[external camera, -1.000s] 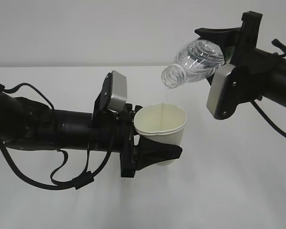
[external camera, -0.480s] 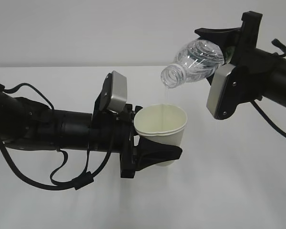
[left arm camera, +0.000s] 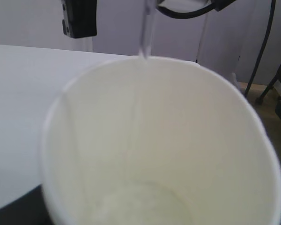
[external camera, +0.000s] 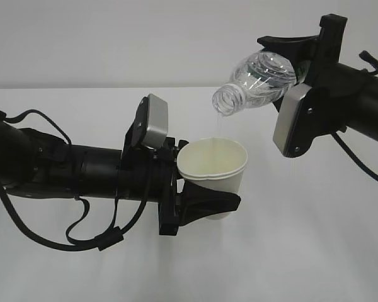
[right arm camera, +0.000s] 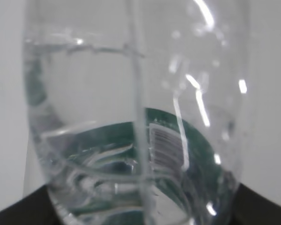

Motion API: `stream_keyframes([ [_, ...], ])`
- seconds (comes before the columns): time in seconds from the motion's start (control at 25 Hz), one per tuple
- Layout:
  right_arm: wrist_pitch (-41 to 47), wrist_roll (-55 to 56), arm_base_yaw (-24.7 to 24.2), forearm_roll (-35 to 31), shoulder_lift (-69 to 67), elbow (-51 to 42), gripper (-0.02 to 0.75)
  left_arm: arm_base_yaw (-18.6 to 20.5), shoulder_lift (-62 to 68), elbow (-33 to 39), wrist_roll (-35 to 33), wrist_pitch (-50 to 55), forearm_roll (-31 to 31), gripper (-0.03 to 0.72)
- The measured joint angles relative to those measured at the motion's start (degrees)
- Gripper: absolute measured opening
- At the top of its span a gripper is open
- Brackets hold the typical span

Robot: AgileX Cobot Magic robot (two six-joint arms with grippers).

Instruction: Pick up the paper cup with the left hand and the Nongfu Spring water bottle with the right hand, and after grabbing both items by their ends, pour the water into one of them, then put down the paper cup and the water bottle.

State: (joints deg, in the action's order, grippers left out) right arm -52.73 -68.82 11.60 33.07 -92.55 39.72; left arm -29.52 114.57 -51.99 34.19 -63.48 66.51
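Observation:
The paper cup [external camera: 213,165] is held upright above the table, with my left gripper [external camera: 222,189] shut on its lower part; one black finger [external camera: 209,200] wraps round its front. The Nongfu Spring water bottle [external camera: 259,77] is tilted, open mouth down and to the left, above the cup. My right gripper [external camera: 285,70] is shut on its base end. A thin stream of water [external camera: 219,126] falls from the mouth into the cup. The left wrist view looks into the cup's cream inside [left arm camera: 168,140], with the stream [left arm camera: 146,33] entering over the far rim. The clear bottle [right arm camera: 140,93] and its green label [right arm camera: 178,154] fill the right wrist view.
The white table [external camera: 315,251] lies under both arms, with a plain wall behind. Loose cables [external camera: 82,234] hang beneath the left arm. In the left wrist view the table's far edge shows, with black cables and stand legs [left arm camera: 267,70] beyond it.

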Motion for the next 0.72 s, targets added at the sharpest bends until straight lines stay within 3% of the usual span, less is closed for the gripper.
stream_keyframes([
  [0.72,0.0,-1.2,0.0,0.0,0.0,0.0,0.418,0.0,0.0,0.0,0.0,0.0,1.1,0.475],
])
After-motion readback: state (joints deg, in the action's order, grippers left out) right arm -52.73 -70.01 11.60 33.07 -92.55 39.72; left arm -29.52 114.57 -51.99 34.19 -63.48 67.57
